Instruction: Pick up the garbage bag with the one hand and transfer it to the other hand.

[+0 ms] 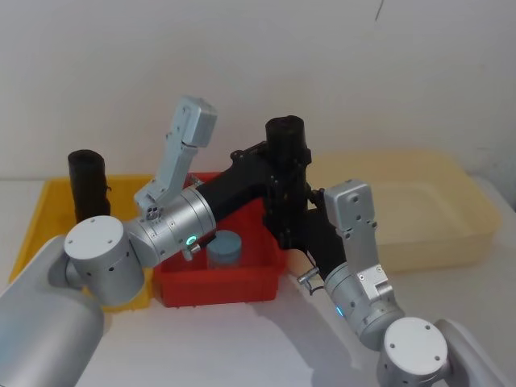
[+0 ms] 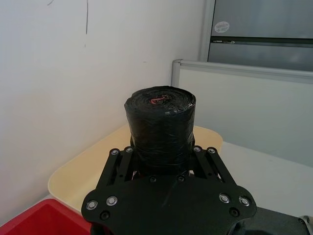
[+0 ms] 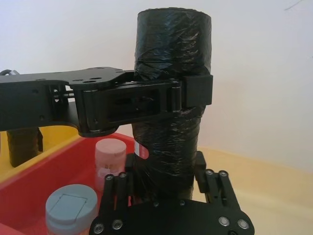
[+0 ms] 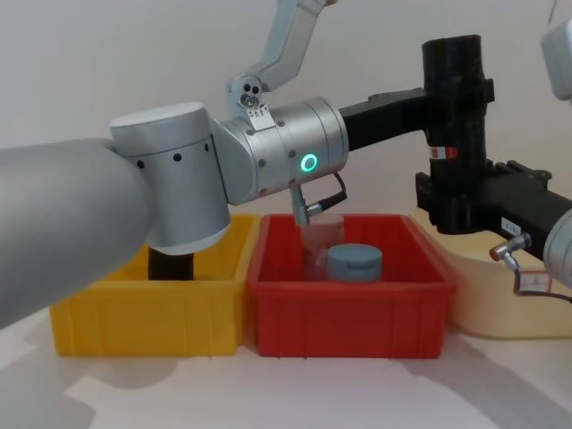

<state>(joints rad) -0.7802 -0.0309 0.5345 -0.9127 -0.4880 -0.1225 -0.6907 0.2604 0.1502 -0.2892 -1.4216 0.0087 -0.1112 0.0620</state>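
Garbage bag (image 3: 172,44): upright, lifted off the bench (image 4: 268,393), held by the left tool. In the head view it hangs over the 2 o'clock corner of the red bin (image 4: 349,308).
Label (image 4: 444,154): small red-and-white band at mid-height of the roll, between the two tools.
Left tool (image 4: 456,89): arm with the green ring light reaches in from 8 o'clock in the head view. Its fingers are clamped on the upper part of the roll, one pad pressed flat on the side.
Right tool (image 1: 286,219): arm enters from 5 o'clock in the head view. Its fingers are closing around the lower end of the roll, one on each side, directly under the left tool.
Red bin contents: a blue-grey lidded jar (image 4: 355,262) and a pale pink jar (image 3: 110,152), both standing upright.
Yellow bin (image 4: 147,313): touching the red bin at its 9 o'clock side. A plain black roll (image 1: 87,181) stands upright in it.
Cream tray (image 1: 435,234): at 3 o'clock of the red bin, just beside it, behind the right arm.
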